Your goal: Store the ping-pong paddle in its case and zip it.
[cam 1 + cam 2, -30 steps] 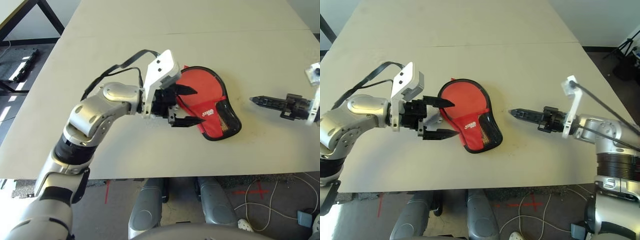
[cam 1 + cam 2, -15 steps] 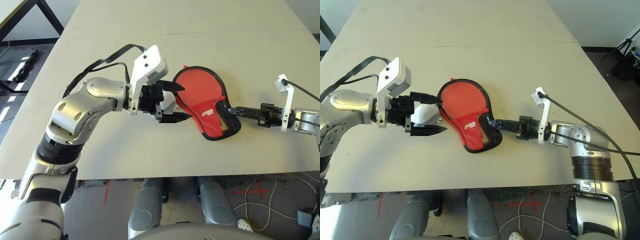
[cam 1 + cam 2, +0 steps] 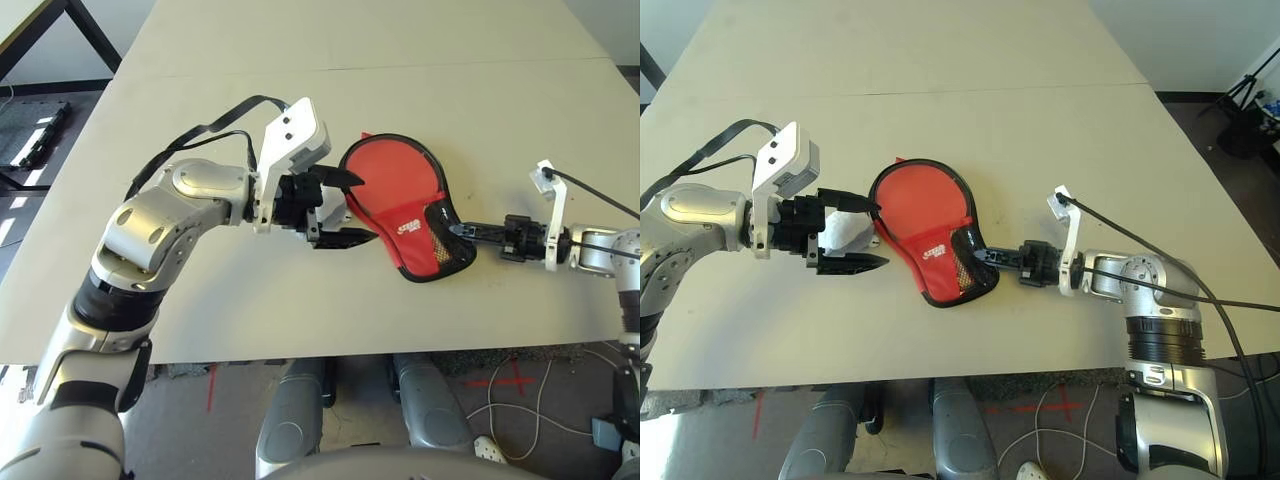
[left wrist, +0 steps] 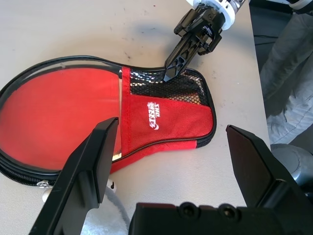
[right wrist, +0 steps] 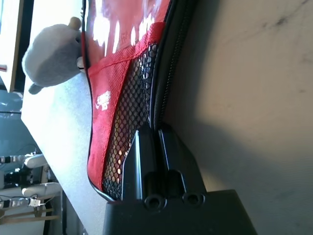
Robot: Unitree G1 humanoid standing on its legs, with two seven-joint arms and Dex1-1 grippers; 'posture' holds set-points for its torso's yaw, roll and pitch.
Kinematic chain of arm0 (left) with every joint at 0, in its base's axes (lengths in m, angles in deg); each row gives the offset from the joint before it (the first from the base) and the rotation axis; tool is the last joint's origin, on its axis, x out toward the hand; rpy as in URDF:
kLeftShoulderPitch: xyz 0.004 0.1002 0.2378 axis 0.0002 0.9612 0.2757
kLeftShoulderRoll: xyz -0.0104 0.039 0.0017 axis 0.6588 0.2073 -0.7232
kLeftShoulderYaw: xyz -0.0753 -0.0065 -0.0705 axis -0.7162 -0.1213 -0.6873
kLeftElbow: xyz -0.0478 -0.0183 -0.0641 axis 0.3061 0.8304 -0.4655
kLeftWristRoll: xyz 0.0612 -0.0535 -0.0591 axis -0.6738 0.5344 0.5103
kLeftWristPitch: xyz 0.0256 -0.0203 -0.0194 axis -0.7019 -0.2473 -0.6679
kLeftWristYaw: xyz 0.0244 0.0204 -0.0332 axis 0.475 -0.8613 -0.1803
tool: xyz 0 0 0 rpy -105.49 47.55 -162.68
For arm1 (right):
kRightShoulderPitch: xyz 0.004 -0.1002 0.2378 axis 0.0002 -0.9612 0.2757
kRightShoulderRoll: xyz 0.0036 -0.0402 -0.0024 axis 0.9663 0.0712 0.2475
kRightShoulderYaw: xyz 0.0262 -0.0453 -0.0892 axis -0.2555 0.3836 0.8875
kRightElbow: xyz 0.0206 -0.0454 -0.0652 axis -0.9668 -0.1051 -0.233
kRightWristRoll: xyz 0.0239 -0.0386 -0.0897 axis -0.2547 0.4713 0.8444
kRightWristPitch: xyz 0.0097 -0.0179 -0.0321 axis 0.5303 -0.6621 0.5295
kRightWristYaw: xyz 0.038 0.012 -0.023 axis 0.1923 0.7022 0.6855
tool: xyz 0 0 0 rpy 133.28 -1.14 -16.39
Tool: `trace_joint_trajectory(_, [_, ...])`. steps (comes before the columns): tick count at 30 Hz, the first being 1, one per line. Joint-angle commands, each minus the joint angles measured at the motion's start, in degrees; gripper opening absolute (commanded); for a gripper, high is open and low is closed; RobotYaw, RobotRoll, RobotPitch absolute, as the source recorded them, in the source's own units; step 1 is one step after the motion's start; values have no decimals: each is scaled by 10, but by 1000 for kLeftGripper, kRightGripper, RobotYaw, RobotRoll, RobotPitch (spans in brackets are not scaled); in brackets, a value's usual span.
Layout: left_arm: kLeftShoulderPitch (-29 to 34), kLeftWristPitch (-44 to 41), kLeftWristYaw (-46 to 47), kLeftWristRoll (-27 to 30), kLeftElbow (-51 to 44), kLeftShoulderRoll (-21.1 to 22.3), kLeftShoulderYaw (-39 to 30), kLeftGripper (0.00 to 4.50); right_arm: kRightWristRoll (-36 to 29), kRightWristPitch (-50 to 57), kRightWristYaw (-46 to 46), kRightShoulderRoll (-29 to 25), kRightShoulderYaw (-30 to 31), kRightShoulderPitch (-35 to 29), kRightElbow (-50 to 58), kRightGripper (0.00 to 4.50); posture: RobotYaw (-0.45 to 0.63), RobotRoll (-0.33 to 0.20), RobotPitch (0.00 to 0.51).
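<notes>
The red case (image 3: 400, 190) lies open on the table, its black zipper edging running round it and its mesh pocket (image 4: 171, 85) at the narrow end. The ping-pong paddle (image 4: 58, 112) shows its round red face inside the case; its handle is hidden under the logo flap. My left gripper (image 3: 367, 208) is open at the round end's left side, a finger on either side of that edge. My right gripper (image 3: 980, 254) is shut, its tips against the zipper edging beside the mesh pocket. Whether the right fingertips (image 5: 146, 134) pinch anything is not discernible.
A grey-and-white plush toy (image 3: 848, 232) lies on the table between my left fingers, touching the case's left edge. The beige table (image 3: 400, 90) stretches bare behind the case. The front edge runs close below both arms.
My right arm has reached left to the case's mesh corner and its gripper has shut there. My left arm drew back a little to the left, staying open.
</notes>
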Motion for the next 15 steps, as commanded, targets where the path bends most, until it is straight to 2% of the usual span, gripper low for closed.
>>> trace_joint_trajectory(1, [-1, -2, -2, -1, -3, 3, -3, 4500, -6, 41, 10, 9, 19, -33, -5, 10, -45, 0, 242])
trace_joint_trajectory(15, [-1, 1, 1, -4, 2, -2, 0, 4500, -60, 113, 5, -36, 3, -110, 84, 10, -62, 0, 249])
